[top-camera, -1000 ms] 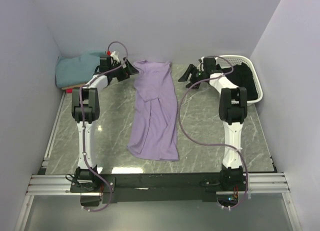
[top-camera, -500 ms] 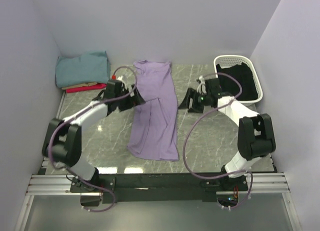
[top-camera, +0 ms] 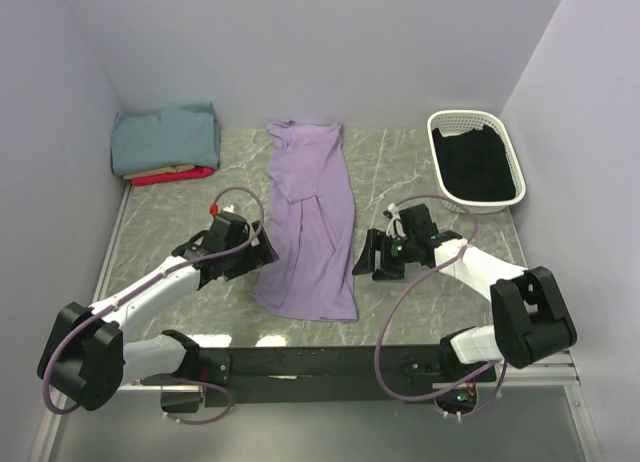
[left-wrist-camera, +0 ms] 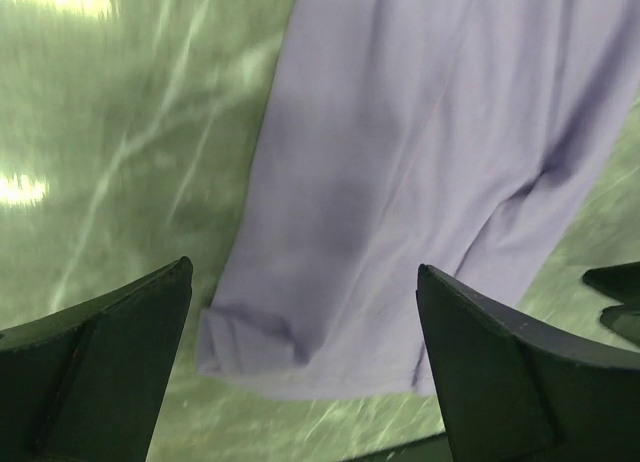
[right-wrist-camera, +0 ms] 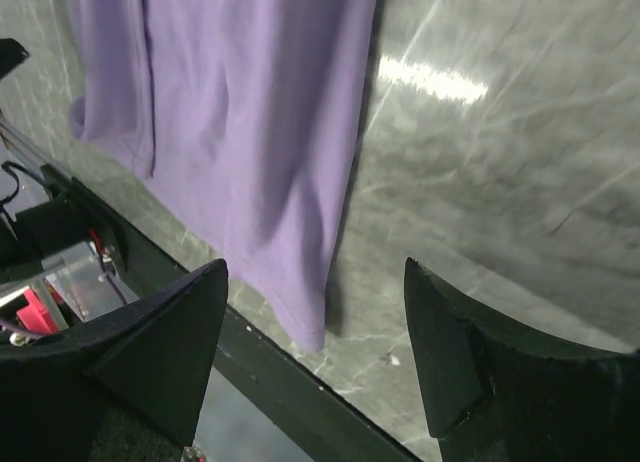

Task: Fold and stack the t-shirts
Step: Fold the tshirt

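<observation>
Three pale walls (top-camera: 320, 52) enclose the marbled table (top-camera: 400, 172) under a lavender t-shirt (top-camera: 310, 222).

The purple shirt (top-camera: 312, 222) lies flat in the middle of the table (top-camera: 200, 212), folded lengthwise into a long narrow strip. Its collar end points to the far side and its hem lies near the front edge. The strip widens a little toward the hem, and a crease runs down its length. The hem's near-left corner is curled over. Well apart from it, in the far left corner, sits a stack: a folded teal shirt (top-camera: 165, 137) on top, a tan shirt (top-camera: 160, 171) under it showing only as a thin edge, and a red shirt (top-camera: 170, 177) at the bottom.
</observation>
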`<action>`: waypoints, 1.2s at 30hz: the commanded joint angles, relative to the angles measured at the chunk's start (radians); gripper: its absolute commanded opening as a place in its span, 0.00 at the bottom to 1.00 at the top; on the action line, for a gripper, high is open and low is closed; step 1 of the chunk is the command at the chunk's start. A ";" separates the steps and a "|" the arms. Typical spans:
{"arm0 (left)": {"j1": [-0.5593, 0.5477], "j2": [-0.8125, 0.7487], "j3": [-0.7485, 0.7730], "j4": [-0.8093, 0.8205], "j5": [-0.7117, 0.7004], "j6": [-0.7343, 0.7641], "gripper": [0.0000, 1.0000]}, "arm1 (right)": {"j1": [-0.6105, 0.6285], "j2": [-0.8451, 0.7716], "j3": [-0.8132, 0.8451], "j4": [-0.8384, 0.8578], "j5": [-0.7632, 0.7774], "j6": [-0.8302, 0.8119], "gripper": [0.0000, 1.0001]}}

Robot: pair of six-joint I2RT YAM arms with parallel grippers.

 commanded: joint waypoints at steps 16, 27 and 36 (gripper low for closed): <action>-0.153 -0.103 -0.145 -0.125 -0.019 -0.136 1.00 | 0.205 -0.136 -0.248 0.193 -0.018 0.219 0.74; -0.155 -0.052 -0.189 0.063 -0.016 -0.078 0.99 | 0.250 -0.042 -0.263 0.297 -0.018 0.248 0.65; -0.167 -0.061 -0.246 0.111 0.128 -0.096 0.19 | 0.254 -0.107 -0.277 0.250 0.023 0.256 0.31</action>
